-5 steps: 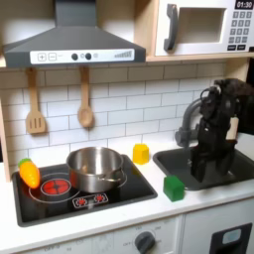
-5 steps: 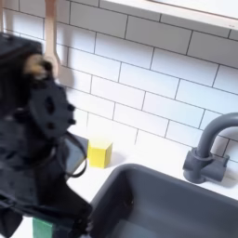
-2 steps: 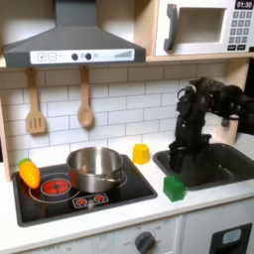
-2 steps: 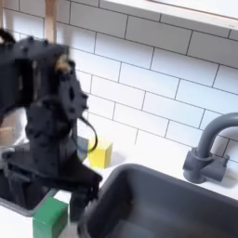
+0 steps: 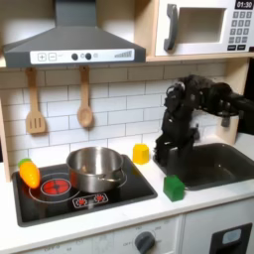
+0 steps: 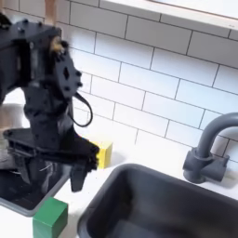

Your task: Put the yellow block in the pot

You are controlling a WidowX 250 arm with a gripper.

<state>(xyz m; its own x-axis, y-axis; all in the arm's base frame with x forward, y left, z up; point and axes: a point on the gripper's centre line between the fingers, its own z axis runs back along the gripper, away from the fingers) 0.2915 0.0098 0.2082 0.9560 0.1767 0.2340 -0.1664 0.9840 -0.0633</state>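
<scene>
on the toy kitchen table (image 5: 119, 213), my tool (image 5: 166, 159) hangs fingers apart beside the yellow block (image 5: 141, 153), right of the pot (image 5: 96, 169).

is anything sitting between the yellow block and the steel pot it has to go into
Nothing visible does. In the first exterior view the small yellow block sits just right of the round shiny steel pot, with only bare counter and stove edge between them. The green cube lies off that line, nearer the camera.
</scene>
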